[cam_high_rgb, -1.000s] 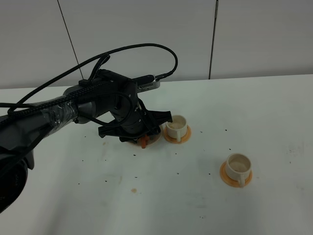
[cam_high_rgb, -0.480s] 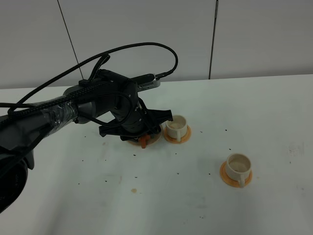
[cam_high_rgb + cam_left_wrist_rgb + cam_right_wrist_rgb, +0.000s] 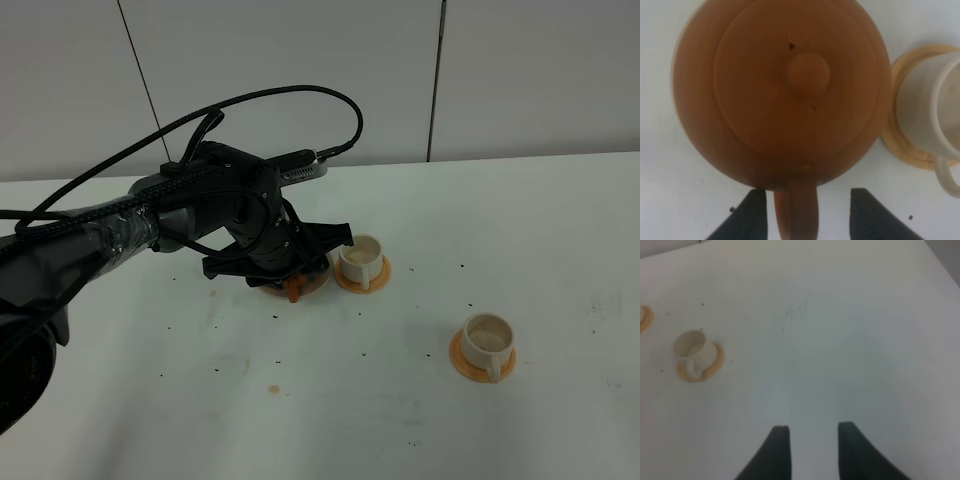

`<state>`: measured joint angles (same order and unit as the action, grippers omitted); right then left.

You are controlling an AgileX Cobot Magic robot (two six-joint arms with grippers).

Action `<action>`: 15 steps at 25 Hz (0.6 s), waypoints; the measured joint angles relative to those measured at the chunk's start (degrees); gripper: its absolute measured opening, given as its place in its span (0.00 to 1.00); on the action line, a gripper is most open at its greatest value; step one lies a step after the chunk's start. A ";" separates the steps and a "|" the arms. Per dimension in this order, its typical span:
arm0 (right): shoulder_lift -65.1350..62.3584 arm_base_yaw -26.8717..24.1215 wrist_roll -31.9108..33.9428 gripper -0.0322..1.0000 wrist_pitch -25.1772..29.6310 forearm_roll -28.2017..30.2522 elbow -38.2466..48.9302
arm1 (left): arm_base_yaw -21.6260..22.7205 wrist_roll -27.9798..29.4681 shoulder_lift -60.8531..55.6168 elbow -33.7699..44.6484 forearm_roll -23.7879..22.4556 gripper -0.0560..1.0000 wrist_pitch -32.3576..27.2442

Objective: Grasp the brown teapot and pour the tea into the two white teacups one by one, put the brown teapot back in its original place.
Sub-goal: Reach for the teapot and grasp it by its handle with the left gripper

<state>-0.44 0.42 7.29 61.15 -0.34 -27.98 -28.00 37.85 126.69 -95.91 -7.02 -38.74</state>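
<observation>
Brown teapot (image 3: 780,95) sits upright on the white table (image 3: 560,230), seen from straight above in the left wrist view, its lid knob (image 3: 808,71) at the middle of the lid. From the high camera the left arm covers most of it; a pale rim just beside the arm may be the saucer (image 3: 318,284) under the teapot, though I cannot tell for sure.

The left gripper (image 3: 807,200) hangs low over the teapot at its loop handle (image 3: 796,210). Its dark fingers (image 3: 747,215) stand apart, one on each side of the handle, with table showing between finger and handle on both sides, so the jaws are spread and grip nothing.

The near cup (image 3: 940,100) stands just beside the teapot on an orange coaster (image 3: 905,145), not touching it. The far cup (image 3: 487,338) stands well apart from the teapot on its own orange coaster (image 3: 462,362), beyond the near cup. Both cups are upright.

The right gripper (image 3: 812,432) is well away from the teapot, out of the high camera's sight, above bare table past the far cup. Its fingers (image 3: 775,450) are partly apart with nothing between them.

Small dark specks (image 3: 362,352) dot the table around the teapot.
</observation>
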 joint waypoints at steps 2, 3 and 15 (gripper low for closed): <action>0.00 0.00 0.00 0.26 0.00 0.00 0.00 | 0.12 0.00 0.00 0.00 0.11 0.48 0.06; 0.00 0.00 0.05 0.26 0.00 0.00 0.00 | 0.19 0.00 0.00 0.00 0.17 0.48 0.05; 0.00 0.00 0.05 0.26 0.00 0.00 0.00 | 0.52 0.04 0.00 0.00 0.29 0.46 0.05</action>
<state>-0.44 0.42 7.34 61.15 -0.34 -27.98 -27.48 37.89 126.69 -95.91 -6.72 -38.69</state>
